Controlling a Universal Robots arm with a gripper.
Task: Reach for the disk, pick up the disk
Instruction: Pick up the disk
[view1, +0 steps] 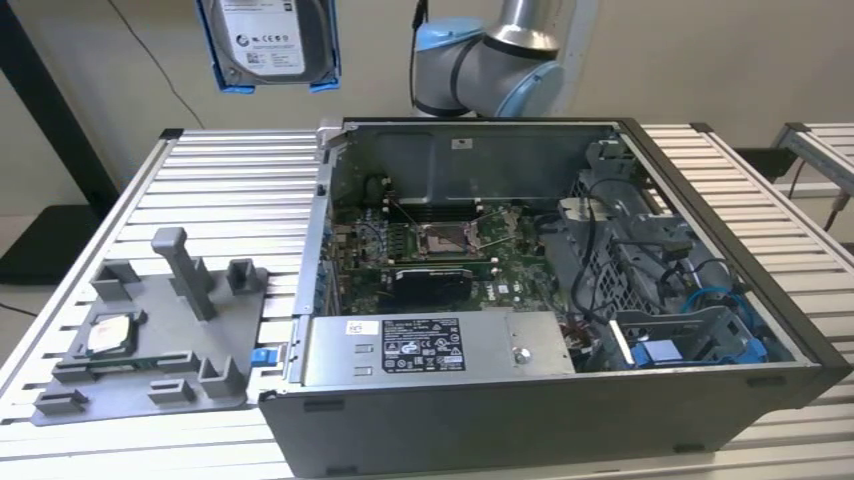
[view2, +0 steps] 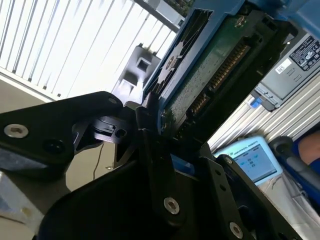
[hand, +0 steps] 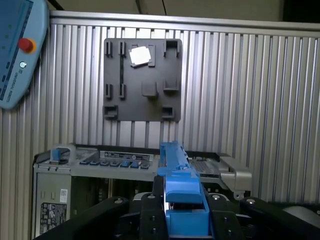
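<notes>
Tool (hand: 186, 202) clamps white-labelled disk (view1: 274, 40)

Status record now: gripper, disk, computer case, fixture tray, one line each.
gripper: black gripper, shut on the disk's blue rail
disk: silver-grey rectangular disk with blue plastic rails, held in the air, clear of the case
case: open grey computer case, on the slatted aluminium table
tray: grey plastic fixture tray, on the table at the exterior view's left of the case

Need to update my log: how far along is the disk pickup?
Reach and lift look done: the disk hangs in mid-air, clear of the table and case. In hand: the gripper is clamped on it in both wrist views. Nothing of the pickup appears left.
</notes>
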